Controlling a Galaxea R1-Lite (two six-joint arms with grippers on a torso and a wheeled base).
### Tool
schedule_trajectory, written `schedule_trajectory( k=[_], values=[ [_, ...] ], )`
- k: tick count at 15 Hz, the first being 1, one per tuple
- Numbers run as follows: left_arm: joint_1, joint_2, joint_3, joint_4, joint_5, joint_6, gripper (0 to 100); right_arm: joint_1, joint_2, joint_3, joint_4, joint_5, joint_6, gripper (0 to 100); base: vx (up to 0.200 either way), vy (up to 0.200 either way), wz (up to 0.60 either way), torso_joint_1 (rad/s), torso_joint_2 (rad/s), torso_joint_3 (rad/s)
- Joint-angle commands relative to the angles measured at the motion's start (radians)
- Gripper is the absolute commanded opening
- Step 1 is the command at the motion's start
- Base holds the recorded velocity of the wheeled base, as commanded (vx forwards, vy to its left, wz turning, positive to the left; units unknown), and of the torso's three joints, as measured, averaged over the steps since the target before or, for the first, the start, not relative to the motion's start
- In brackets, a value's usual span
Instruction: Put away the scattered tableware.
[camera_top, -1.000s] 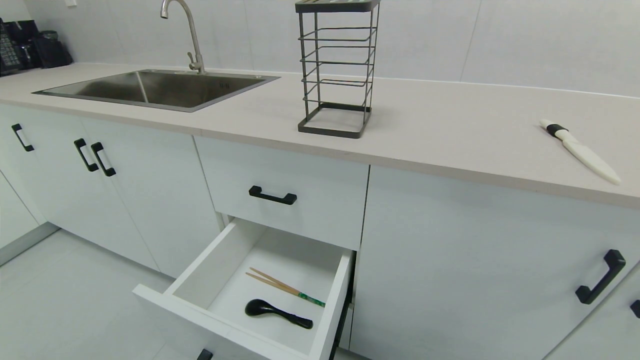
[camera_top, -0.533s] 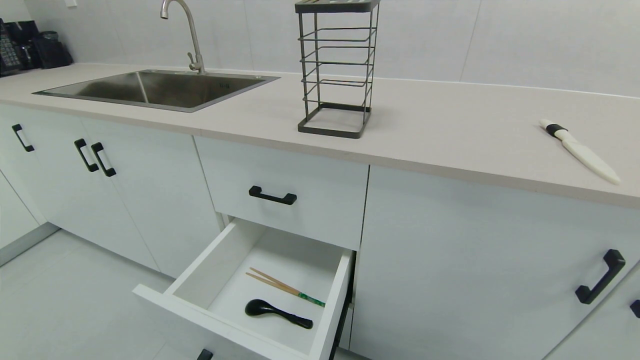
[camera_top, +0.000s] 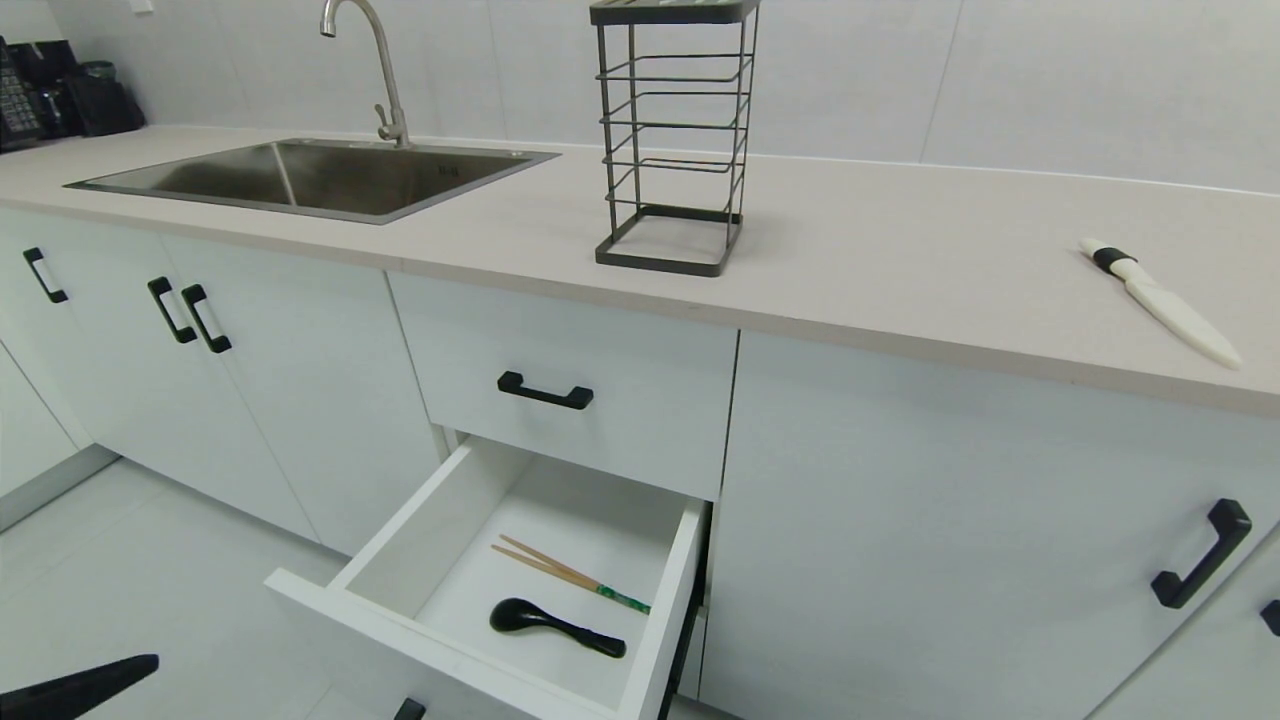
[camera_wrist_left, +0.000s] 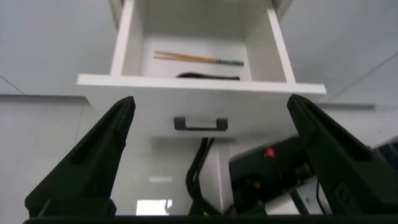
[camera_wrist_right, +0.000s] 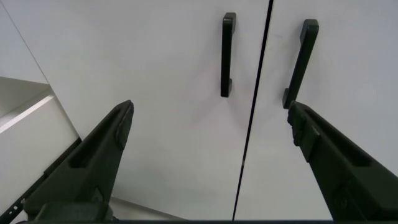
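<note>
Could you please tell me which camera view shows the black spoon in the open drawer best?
The head view: the whole black spoon lies on the drawer floor, beside the chopsticks. The left wrist view catches just its top edge behind the drawer front. The right wrist view faces cabinet doors.

The countertop (camera_top: 900, 250) bears a wire rack (camera_top: 670, 140) and a white knife (camera_top: 1160, 300) (well apart).
</note>
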Motion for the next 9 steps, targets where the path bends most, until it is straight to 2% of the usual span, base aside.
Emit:
schedule_trajectory(
  k=[1,4,7,9],
  values=[
    [-0.055,0.161,0.008,-0.006,-0.002,0.004,100,0.0,0.002,0.0,0.0,0.0,0.0,100,0.0,0.0,0.0,0.0,0.0,0.0],
    [-0.141,0.339,0.025,-0.008,-0.006,0.001,100,0.0,0.002,0.0,0.0,0.0,0.0,100,0.0,0.0,0.0,0.0,0.0,0.0],
    [-0.15,0.525,0.025,-0.029,-0.008,0.002,100,0.0,0.002,0.0,0.0,0.0,0.0,100,0.0,0.0,0.0,0.0,0.0,0.0],
    [-0.16,0.643,0.025,-0.078,-0.003,0.007,100,0.0,0.002,0.0,0.0,0.0,0.0,100,0.0,0.0,0.0,0.0,0.0,0.0]
  ],
)
